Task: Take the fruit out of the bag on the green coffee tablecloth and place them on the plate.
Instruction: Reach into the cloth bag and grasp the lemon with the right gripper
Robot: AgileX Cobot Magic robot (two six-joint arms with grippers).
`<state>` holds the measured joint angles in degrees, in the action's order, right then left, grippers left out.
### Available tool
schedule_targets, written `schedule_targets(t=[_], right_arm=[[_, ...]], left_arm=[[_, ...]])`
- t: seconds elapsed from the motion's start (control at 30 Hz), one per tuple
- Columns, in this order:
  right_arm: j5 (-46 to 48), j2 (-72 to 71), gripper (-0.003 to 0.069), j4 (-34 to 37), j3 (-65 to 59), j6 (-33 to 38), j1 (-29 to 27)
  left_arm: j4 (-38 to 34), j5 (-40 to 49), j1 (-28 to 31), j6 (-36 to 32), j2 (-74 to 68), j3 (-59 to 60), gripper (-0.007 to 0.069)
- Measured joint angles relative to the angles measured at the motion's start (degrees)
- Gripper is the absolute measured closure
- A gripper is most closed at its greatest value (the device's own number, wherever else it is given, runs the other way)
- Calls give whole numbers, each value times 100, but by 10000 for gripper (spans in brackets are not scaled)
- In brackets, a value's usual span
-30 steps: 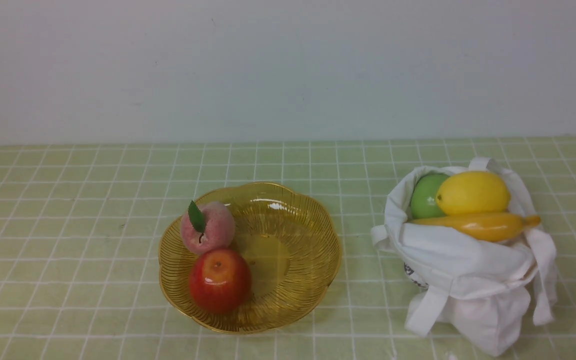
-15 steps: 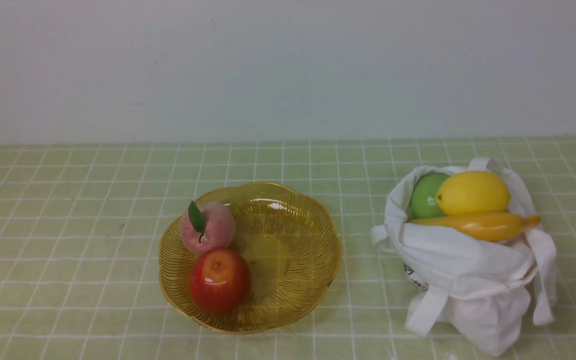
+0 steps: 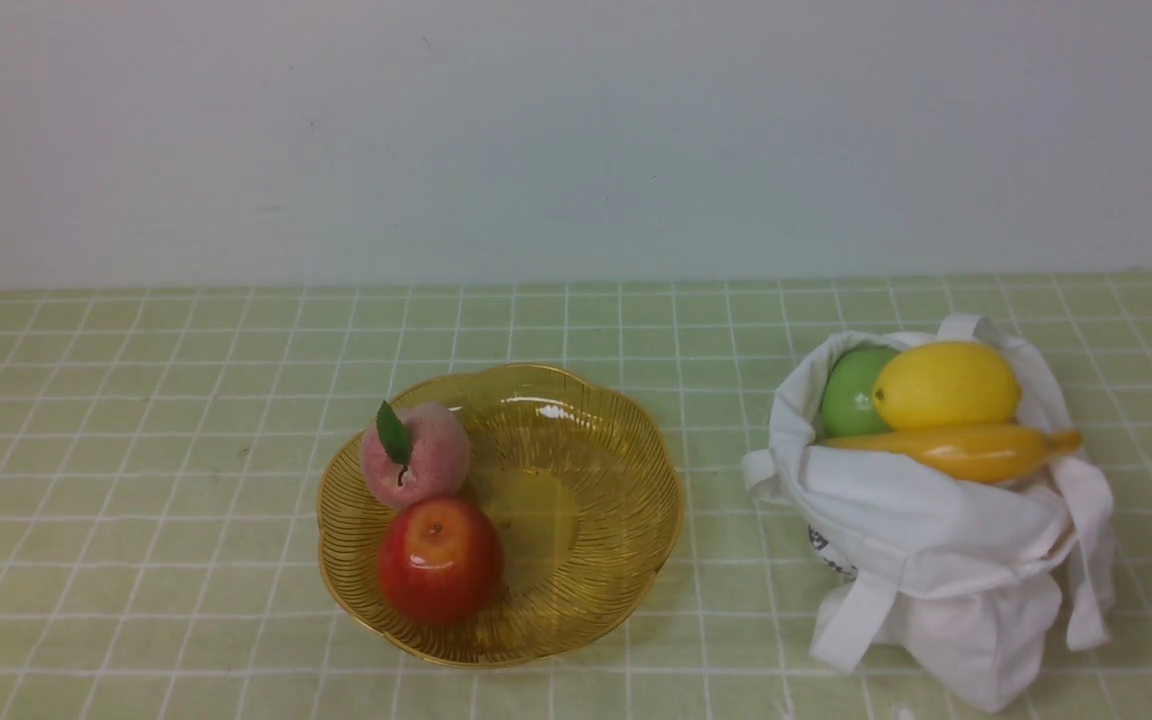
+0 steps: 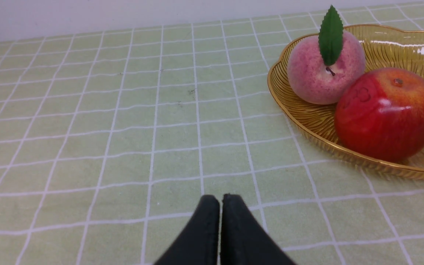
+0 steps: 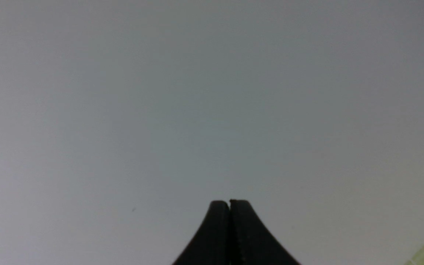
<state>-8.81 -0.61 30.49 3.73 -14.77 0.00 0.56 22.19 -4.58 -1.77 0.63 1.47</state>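
Lemon, green apple point(image 3: 858, 393) and banana point(image 3: 976, 452) inside bag point(image 3: 926, 510); peach point(image 3: 428, 455) and red apple point(image 3: 441, 562) on plate point(image 3: 626, 520). Closed together at left end effector point(image 4: 221, 198) and right end effector point(image 5: 229, 203).

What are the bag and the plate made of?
The bag looks like soft, matte cloth, since it folds and sags. The plate seems to be shiny amber glass, or maybe clear plastic: light glints on it and the tablecloth faintly shows through.
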Motion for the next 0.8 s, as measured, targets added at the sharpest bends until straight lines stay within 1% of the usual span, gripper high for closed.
schedule_targets(t=[0.07, 0.1, 0.13, 0.17, 0.2, 0.27, 0.3, 0.33, 0.43, 0.47, 0.5, 0.53, 0.57, 0.67, 0.73, 0.8], right_arm=[[455, 170, 671, -545, 606, 42, 49], [881, 395, 671, -966, 1047, 69, 104], [1665, 894, 671, -1598, 1696, 117, 210], [1881, 1040, 671, -1737, 1982, 126, 238], [2716, 1591, 671, -2133, 2647, 174, 371], [4290, 2594, 671, -2448, 3697, 394, 603], [4290, 2594, 671, -2463, 3790, 427, 625], [5142, 3255, 671, -2533, 4413, 734, 794], [6627, 4434, 671, -2559, 5585, 1704, 1147], [6977, 4809, 671, -2554, 5875, 2035, 1234], [7040, 4882, 671, -2554, 5875, 2101, 1234], [7465, 5393, 671, -2485, 6279, 2548, 1326], [7570, 5534, 671, -2460, 6372, 2668, 1358], [8044, 6764, 671, -2137, 7062, 3563, 1441], [8055, 7397, 671, -1999, 7398, 3923, 1468], [8055, 7780, 670, -1971, 7650, 4107, 1467]], left_arm=[[0, 0, 0, 0, 0, 0, 632], [0, 0, 0, 0, 0, 0, 632], [0, 0, 0, 0, 0, 0, 632], [0, 0, 0, 0, 0, 0, 632], [0, 0, 0, 0, 0, 0, 632], [0, 0, 0, 0, 0, 0, 632], [0, 0, 0, 0, 0, 0, 632], [0, 0, 0, 0, 0, 0, 632], [0, 0, 0, 0, 0, 0, 632], [0, 0, 0, 0, 0, 0, 632], [0, 0, 0, 0, 0, 0, 632], [0, 0, 0, 0, 0, 0, 632], [0, 0, 0, 0, 0, 0, 632], [0, 0, 0, 0, 0, 0, 632], [0, 0, 0, 0, 0, 0, 632], [0, 0, 0, 0, 0, 0, 632]])
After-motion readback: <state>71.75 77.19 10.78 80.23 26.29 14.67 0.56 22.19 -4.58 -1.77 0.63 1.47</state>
